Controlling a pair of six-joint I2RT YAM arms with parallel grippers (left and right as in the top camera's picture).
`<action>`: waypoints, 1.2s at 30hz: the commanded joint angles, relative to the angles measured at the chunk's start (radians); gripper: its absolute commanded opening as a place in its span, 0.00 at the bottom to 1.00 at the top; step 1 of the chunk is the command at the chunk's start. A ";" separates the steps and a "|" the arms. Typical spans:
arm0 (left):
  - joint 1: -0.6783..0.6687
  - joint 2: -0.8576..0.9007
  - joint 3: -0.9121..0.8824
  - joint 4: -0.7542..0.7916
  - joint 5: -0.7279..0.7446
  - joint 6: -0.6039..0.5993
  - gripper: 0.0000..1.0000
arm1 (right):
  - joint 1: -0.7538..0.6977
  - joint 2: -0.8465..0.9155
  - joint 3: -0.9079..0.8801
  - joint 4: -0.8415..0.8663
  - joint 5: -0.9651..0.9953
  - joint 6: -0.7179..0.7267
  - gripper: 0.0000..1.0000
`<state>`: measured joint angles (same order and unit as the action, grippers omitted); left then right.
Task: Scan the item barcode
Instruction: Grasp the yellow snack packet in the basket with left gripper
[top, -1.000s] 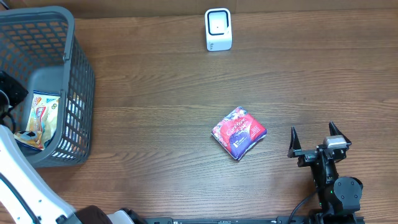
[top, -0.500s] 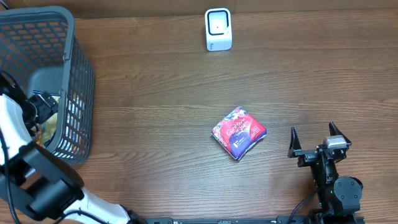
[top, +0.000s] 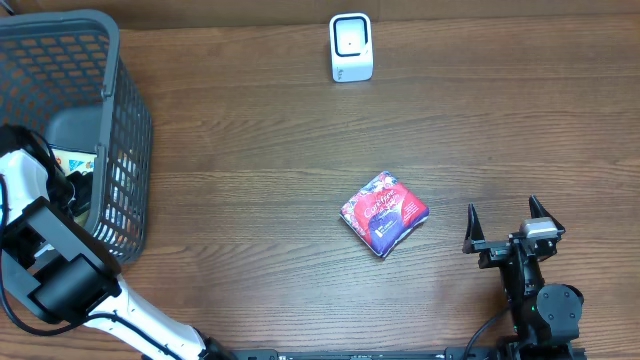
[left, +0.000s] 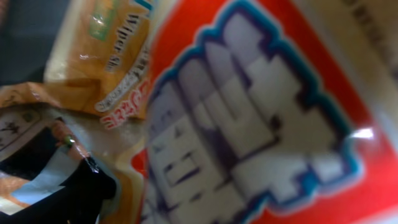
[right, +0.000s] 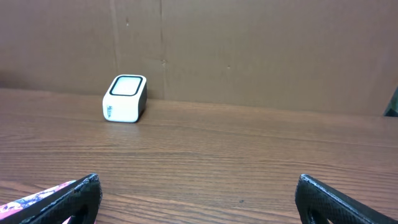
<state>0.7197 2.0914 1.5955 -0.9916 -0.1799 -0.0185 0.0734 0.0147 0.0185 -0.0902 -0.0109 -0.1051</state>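
Left gripper (top: 78, 185) is down in the basket (top: 125, 150) close over a red packet (left: 249, 124), jaws' state I can't tell; I reckon I'm picking, and next needs a sure grasp.

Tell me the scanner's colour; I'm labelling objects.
The scanner is white with a dark-rimmed window, clearest in the right wrist view.

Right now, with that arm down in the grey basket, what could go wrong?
The left wrist view is filled by a red packet lying against an orange wrapper, so the arm might pinch two at once. The left arm crosses the basket rim; lifting out could snag the mesh and drag it. The scanner sits far across the table, so a loosely held packet might slip on the way.
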 joint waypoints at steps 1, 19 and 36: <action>-0.008 0.079 -0.011 -0.003 -0.018 0.023 0.87 | 0.005 -0.012 -0.010 0.006 0.006 0.000 1.00; -0.008 0.067 0.241 -0.190 0.138 -0.060 0.04 | 0.005 -0.012 -0.010 0.006 0.006 0.000 1.00; -0.064 -0.425 0.534 -0.223 0.620 -0.075 0.04 | 0.005 -0.012 -0.010 0.006 0.006 0.000 1.00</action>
<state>0.7002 1.8042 2.0945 -1.2156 0.2565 -0.0795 0.0734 0.0147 0.0185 -0.0902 -0.0109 -0.1047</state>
